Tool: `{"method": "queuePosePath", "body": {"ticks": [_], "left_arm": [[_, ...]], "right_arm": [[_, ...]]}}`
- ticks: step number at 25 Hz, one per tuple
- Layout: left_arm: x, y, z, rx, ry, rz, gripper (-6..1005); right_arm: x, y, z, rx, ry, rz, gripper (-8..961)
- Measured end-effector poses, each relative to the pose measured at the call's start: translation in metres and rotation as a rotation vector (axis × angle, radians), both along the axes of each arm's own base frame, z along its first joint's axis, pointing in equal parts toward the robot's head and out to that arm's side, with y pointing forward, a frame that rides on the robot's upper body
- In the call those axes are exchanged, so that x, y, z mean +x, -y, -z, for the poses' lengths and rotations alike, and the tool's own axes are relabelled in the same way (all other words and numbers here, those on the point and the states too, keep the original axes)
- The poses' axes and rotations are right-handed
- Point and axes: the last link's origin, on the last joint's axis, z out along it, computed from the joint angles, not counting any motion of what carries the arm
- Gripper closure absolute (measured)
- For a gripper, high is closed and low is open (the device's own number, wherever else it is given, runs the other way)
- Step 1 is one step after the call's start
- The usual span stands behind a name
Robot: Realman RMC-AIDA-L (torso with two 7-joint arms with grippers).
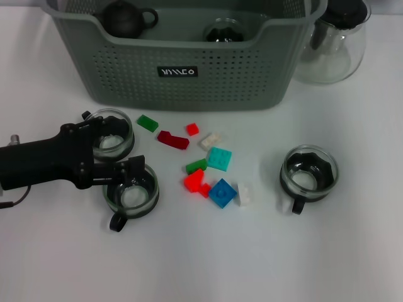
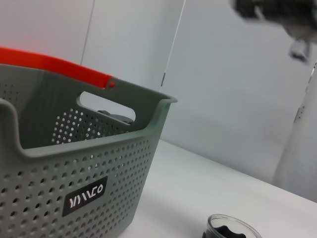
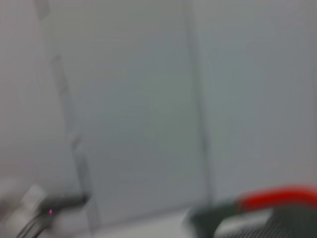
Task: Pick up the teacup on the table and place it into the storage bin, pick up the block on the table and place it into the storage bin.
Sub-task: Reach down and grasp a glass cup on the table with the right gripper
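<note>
Glass teacup (image 1: 131,194), near-left on bench (image 1: 315,264): light, rigid, slick, fragile; best gripped at rim. Left claw (image 1: 119,157) open above the two left cups. Right claw unseen.

This looks like a robot test room or lab rather than a home. A plain white surface (image 1: 352,264) fills the head view, bare of cloth or mats, and on it sits a staged mix of props: a grey-green perforated storage bin (image 1: 189,69) with a small black label, glass teacups (image 1: 308,175), a scatter of coloured toy blocks (image 1: 208,170) and a clear glass pitcher (image 1: 337,47). The left wrist view shows smooth pale wall panels (image 2: 233,99) with thin vertical seams behind the bin, without decoration or furniture. A black robot arm (image 1: 44,163) reaches over the surface, which fits a setup for manipulation trials.
</note>
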Motion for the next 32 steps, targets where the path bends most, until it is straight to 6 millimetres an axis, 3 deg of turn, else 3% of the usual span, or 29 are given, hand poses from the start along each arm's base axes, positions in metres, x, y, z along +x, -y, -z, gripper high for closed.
{"method": "queuePosePath", "body": {"ticks": [3,4,9,17,22,32], "left_arm": [[0.000,0.000,-0.001,0.001,-0.002,0.000,65],[0.000,0.000,-0.001,0.000,-0.003,0.000,65],[0.002,-0.002,0.001,-0.001,0.000,0.005,64],[0.002,-0.001,0.002,-0.002,0.002,0.003,64],[0.000,0.000,0.002,0.001,-0.001,-0.004,64],[-0.003,0.003,0.002,0.002,-0.003,-0.017,65]], "right_arm": [[0.035,0.034,0.002,-0.099,0.164,-0.073,601],[0.054,0.048,0.006,-0.151,0.294,-0.058,601],[0.069,0.059,0.022,-0.224,0.543,0.010,601],[0.060,0.053,0.063,-0.401,0.878,0.041,600],[0.047,0.047,0.073,-0.408,0.941,-0.022,601],[0.044,0.034,0.099,-0.327,1.030,-0.090,601]]}}
